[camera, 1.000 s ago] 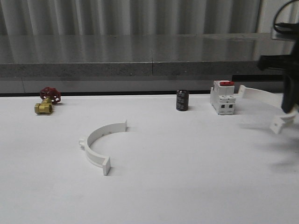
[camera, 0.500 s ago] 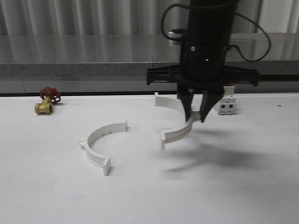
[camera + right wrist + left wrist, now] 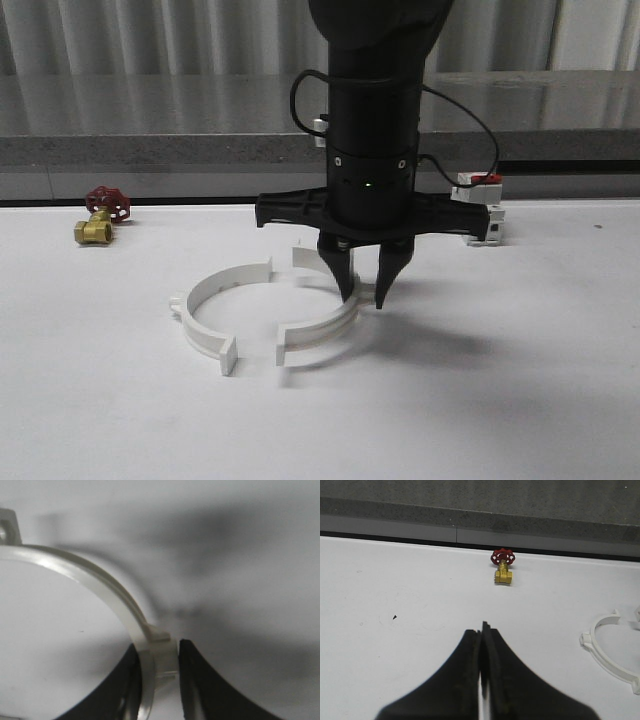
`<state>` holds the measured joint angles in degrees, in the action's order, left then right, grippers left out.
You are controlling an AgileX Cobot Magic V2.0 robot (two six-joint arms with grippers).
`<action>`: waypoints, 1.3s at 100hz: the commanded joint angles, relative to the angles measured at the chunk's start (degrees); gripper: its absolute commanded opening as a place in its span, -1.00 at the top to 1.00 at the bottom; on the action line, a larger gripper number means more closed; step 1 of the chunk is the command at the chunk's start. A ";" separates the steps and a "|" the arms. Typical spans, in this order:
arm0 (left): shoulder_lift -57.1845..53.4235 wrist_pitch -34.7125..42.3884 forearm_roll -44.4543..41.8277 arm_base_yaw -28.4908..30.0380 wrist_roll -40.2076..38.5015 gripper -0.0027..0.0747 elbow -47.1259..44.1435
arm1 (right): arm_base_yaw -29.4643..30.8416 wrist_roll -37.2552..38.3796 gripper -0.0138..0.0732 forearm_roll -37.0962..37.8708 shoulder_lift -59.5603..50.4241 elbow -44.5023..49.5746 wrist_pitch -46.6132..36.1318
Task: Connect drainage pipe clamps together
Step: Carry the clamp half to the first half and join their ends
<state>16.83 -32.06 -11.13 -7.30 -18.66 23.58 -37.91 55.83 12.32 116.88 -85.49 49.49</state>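
Right hand [image 3: 364, 296] is clamped on the right clamp half [image 3: 325, 322], its open side facing the left clamp half [image 3: 210, 310] lying just beside it on the bench [image 3: 500, 400]. Left hand [image 3: 481, 645] is closed, holding nothing. Brass valve [image 3: 100, 215] sits well left; switch block [image 3: 485, 215] behind the arm.

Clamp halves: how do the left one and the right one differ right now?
The left clamp half lies free on the table, while the right clamp half is pinched in the right end effector. The left half's arc opens rightward; the right half's opens leftward. Their end tabs face each other but remain apart. Both are white semicircles of similar size.
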 commanded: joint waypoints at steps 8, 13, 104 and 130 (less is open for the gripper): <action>0.36 4.05 -0.38 0.10 0.09 0.98 1.55 | -0.26 1.99 0.59 1.63 -2.76 -2.03 -2.63; 0.36 4.05 -0.38 0.10 0.09 0.98 1.55 | -0.26 2.16 0.59 1.63 -2.64 -2.03 -3.49; 0.36 4.05 -0.38 0.10 0.09 0.98 1.55 | -0.26 3.83 0.59 -1.00 -1.24 -2.03 -6.90; 0.36 4.05 -0.38 0.10 0.09 0.98 1.55 | -0.55 3.82 0.59 -1.90 -0.23 -2.03 -6.85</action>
<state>16.83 -32.06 -11.13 -7.30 -18.66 23.58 -38.24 59.61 10.41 119.06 -85.75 43.84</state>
